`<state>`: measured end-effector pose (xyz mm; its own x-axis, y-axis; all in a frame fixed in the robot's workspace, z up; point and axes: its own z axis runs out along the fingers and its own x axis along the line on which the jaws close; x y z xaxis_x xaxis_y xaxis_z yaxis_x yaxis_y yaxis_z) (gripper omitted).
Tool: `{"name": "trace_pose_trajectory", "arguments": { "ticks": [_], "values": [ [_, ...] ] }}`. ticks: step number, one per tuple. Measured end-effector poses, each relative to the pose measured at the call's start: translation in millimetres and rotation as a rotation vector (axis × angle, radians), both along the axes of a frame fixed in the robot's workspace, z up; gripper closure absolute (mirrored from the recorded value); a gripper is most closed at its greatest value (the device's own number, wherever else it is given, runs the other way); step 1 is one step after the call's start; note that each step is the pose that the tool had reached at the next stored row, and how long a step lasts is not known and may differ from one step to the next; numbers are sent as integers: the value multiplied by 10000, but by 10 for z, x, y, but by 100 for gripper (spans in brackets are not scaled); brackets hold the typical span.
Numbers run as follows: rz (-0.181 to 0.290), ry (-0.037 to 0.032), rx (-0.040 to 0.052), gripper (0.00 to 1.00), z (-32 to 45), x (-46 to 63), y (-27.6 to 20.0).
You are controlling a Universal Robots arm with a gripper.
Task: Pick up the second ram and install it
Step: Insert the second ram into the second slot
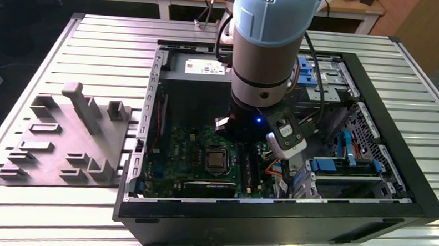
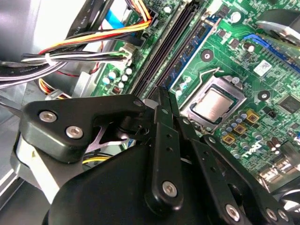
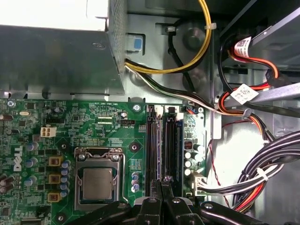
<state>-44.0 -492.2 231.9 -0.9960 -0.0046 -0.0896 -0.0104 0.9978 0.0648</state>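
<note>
My gripper (image 2: pixel 161 93) is shut, its black fingertips pressed together with nothing visible between them. It hovers just above one end of the black memory slots (image 3: pixel 161 140) of the green motherboard (image 1: pixel 181 149), beside the CPU socket (image 3: pixel 98 180). A dark blue-green ram stick (image 2: pixel 192 47) stands seated in the slot nearest the socket; I cannot tell whether it is the second ram. In the exterior view the arm (image 1: pixel 263 58) reaches straight down into the open computer case (image 1: pixel 275 214).
Bundles of black, yellow and red cables (image 3: pixel 262 173) run close beside the slots. The power supply (image 3: pixel 56 56) sits past the board's far edge. Blue-railed drive bays (image 1: pixel 343 167) fill the case at the exterior view's right. A grey parts fixture (image 1: pixel 63 138) lies on the slatted table.
</note>
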Motion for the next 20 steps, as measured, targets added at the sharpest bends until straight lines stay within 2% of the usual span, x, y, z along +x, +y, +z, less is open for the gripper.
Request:
{"name": "trace_pose_trajectory", "arguments": {
  "ticks": [20],
  "values": [
    [8, -1, 9, 89, -34, -15, 0]
  ]
}}
